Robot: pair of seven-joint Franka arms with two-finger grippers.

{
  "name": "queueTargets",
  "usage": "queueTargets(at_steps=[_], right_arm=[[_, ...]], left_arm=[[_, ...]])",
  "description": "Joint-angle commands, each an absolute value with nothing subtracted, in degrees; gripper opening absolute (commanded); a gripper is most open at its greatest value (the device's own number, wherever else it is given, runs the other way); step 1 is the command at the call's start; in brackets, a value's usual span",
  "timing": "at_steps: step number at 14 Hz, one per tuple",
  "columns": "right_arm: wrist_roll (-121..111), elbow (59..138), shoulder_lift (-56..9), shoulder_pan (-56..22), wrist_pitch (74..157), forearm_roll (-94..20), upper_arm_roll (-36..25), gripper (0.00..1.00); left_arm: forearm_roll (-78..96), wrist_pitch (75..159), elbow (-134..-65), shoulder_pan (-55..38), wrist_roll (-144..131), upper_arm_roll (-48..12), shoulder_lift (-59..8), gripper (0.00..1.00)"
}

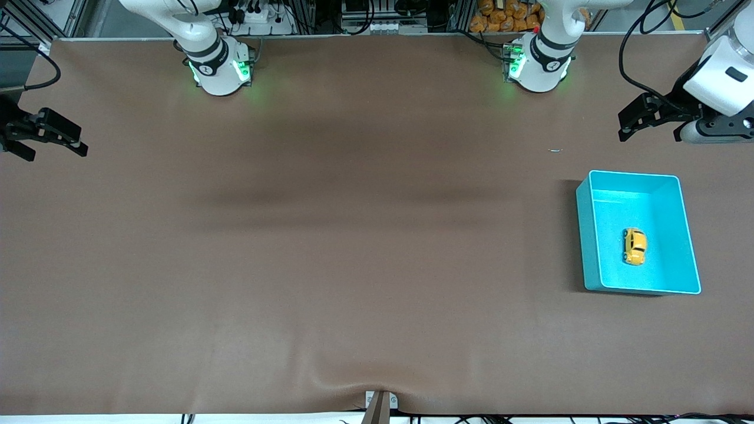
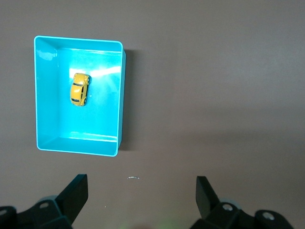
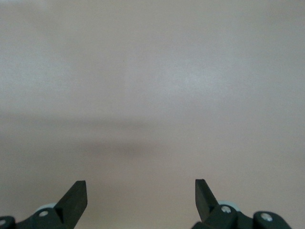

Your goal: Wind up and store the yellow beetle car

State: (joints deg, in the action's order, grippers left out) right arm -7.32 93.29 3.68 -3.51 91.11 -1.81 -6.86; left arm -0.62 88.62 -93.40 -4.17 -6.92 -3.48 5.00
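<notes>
Yellow beetle car (image 1: 634,246) lies inside the turquoise bin (image 1: 595,235), lower right of the front view, on the bin floor. Its long axis seems to run roughly along the bin's longer walls, though it is small at this range. Left gripper (image 1: 636,122) hangs open and empty over bare brown table (image 1: 353,265) in the upper right of the frame, clearly the closer hand. Right gripper (image 1: 50,136) waits open at the frame's left edge, well apart.

yellow beetle car (image 1: 634,246): glossy, smooth, painted look
turquoise bin (image 1: 589,235): shiny smooth plastic, light glare inside
table cover (image 1: 353,265): matt brown sheet, slightly rippled at front edge
</notes>
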Motion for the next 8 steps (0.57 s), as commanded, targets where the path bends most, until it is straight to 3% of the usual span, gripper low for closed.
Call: queueTargets(at_steps=[1, 8], right_arm=[[-7.21, 92.72, 3.34, -2.72, 90.70, -1.85, -6.42, 1.00], [-7.21, 92.64, 3.34, -2.72, 90.70, -1.85, -6.42, 1.00]], left_arm=[[0.35, 87.19, -91.67, -4.13, -7.12, -3.60, 4.31, 1.00], [0.26, 87.19, -91.67, -3.78, -6.77, -3.52, 4.31, 1.00]])
